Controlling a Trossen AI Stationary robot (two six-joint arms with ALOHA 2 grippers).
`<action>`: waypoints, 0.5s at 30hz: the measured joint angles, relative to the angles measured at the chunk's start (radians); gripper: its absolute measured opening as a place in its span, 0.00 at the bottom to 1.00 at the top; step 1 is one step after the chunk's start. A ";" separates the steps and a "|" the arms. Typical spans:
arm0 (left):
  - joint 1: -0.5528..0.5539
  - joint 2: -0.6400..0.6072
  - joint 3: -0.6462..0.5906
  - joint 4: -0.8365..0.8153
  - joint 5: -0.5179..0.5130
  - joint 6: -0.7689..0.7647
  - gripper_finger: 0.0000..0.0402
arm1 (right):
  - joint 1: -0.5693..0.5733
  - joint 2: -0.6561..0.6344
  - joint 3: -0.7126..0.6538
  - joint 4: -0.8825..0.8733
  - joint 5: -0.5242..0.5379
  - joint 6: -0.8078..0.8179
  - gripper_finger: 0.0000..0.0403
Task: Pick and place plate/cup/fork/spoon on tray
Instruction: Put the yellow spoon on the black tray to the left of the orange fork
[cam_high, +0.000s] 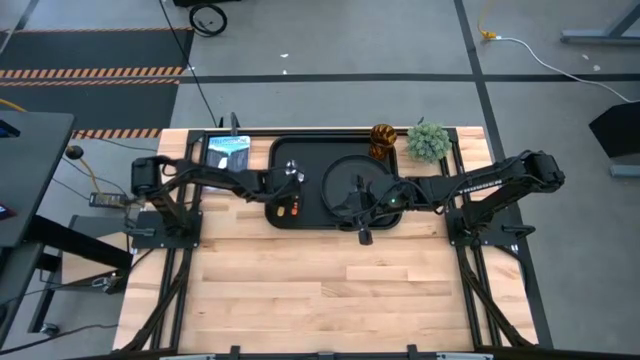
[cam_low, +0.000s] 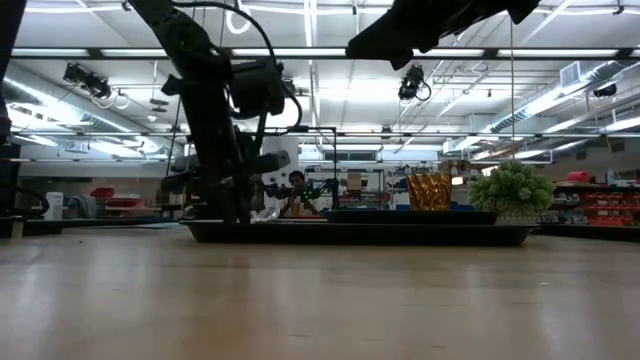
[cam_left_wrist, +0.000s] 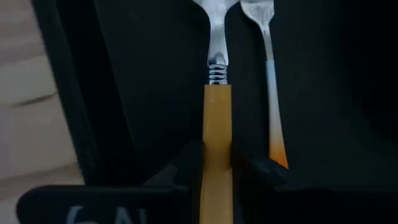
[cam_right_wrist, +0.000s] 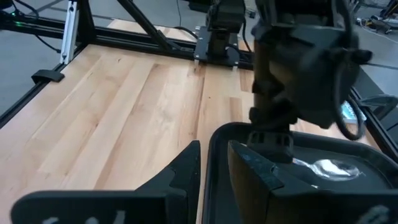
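Pale wooden boards make up my table (cam_high: 330, 290), and beyond its far edge a bright workshop with a person in the background. On the black tray (cam_high: 300, 152) the plate (cam_high: 352, 178) already sits, the cup (cam_high: 383, 138) stands at the far right corner beside a small green plant (cam_high: 428, 141), and both orange-handled pieces lie at the tray's left end.

My left gripper (cam_left_wrist: 217, 168) is low over that end, its fingers (cam_left_wrist: 264, 171) clenched on the handle of one piece, which I take for the spoon (cam_left_wrist: 217, 143); just beside the grip, on the tray floor, lies the fork (cam_left_wrist: 272, 93), free of the hand. Which is which I judge only loosely, as the heads are cut off in the wrist view.

My right gripper (cam_right_wrist: 214, 165) hangs well above the tray's near rim with its fingers part open, holding nothing.

By my reckoning all four things are on the tray; what remains is letting go of the handle and lifting both arms away.
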 joint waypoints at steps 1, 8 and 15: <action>0.008 0.008 0.000 0.008 0.005 0.007 0.20 | 0.001 0.000 0.000 -0.001 0.000 0.000 0.22; 0.034 0.022 0.000 0.026 0.029 0.019 0.20 | 0.002 0.000 0.000 -0.001 0.000 0.000 0.22; 0.032 0.023 0.000 0.033 0.024 0.020 0.29 | 0.003 0.000 -0.001 0.000 0.000 0.000 0.22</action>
